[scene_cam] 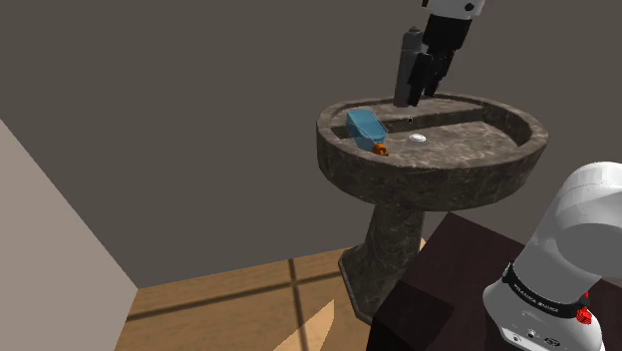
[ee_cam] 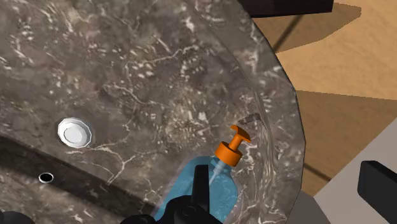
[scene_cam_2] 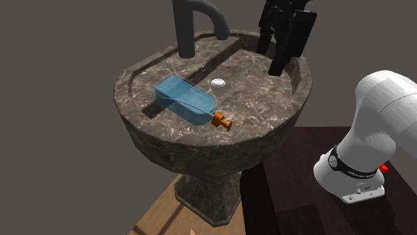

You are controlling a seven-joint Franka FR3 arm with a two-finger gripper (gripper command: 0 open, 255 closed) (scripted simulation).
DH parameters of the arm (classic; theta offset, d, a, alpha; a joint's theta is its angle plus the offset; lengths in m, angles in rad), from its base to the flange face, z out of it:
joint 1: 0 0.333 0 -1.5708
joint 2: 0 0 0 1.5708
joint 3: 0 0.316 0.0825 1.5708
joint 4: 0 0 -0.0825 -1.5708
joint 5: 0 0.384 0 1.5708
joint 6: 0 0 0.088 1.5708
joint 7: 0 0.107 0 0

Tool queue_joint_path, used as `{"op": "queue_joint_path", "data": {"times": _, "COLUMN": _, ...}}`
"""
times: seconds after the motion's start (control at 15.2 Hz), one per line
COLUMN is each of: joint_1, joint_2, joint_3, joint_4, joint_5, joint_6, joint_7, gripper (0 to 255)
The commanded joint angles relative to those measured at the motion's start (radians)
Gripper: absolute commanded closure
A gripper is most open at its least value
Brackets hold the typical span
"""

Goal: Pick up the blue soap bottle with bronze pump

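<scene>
A blue, see-through soap bottle (scene_cam_2: 186, 99) lies on its side in the dark marbled sink (scene_cam_2: 270, 124), its orange-bronze pump (scene_cam_2: 222, 122) pointing toward the front rim. In the shoulder view the bottle (scene_cam: 365, 125) rests at the basin's left. My black gripper (scene_cam_2: 268, 60) hangs open above the basin's back right, apart from the bottle and holding nothing. From the wrist, the bottle (ee_cam: 205, 191) and pump (ee_cam: 231, 150) lie just beyond one finger (ee_cam: 201, 184); the gripper (ee_cam: 289, 191) is offset to the side of them.
A tall dark faucet (scene_cam_2: 192, 20) rises at the back of the sink, close beside the gripper (scene_cam: 425, 92). A white drain plug (scene_cam_2: 218, 83) sits mid-basin. The sink stands on a pedestal (scene_cam: 384, 249) over a wooden floor (scene_cam: 259, 299). My dark stand (scene_cam: 449, 269) adjoins it.
</scene>
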Motion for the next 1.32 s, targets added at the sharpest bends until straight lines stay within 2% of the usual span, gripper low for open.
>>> {"op": "queue_joint_path", "data": {"times": 0.0, "joint_1": 0.0, "joint_2": 0.0, "joint_3": 0.0, "joint_4": 0.0, "joint_5": 0.0, "joint_6": 0.0, "joint_7": 0.0, "gripper": 0}}
{"op": "queue_joint_path", "data": {"times": 0.4, "joint_1": -0.08, "joint_2": 0.087, "joint_3": 0.095, "joint_4": -0.126, "joint_5": 0.018, "joint_6": 0.248, "joint_7": 0.284, "gripper": 0}}
{"op": "queue_joint_path", "data": {"times": 0.79, "joint_1": -0.17, "joint_2": 0.239, "joint_3": 0.19, "joint_4": -0.183, "joint_5": 0.004, "joint_6": 0.483, "joint_7": 0.579, "gripper": 0}}
{"op": "queue_joint_path", "data": {"times": 1.25, "joint_1": -0.17, "joint_2": 0.273, "joint_3": 0.196, "joint_4": -0.254, "joint_5": 0.003, "joint_6": 0.587, "joint_7": 0.585, "gripper": 0}}
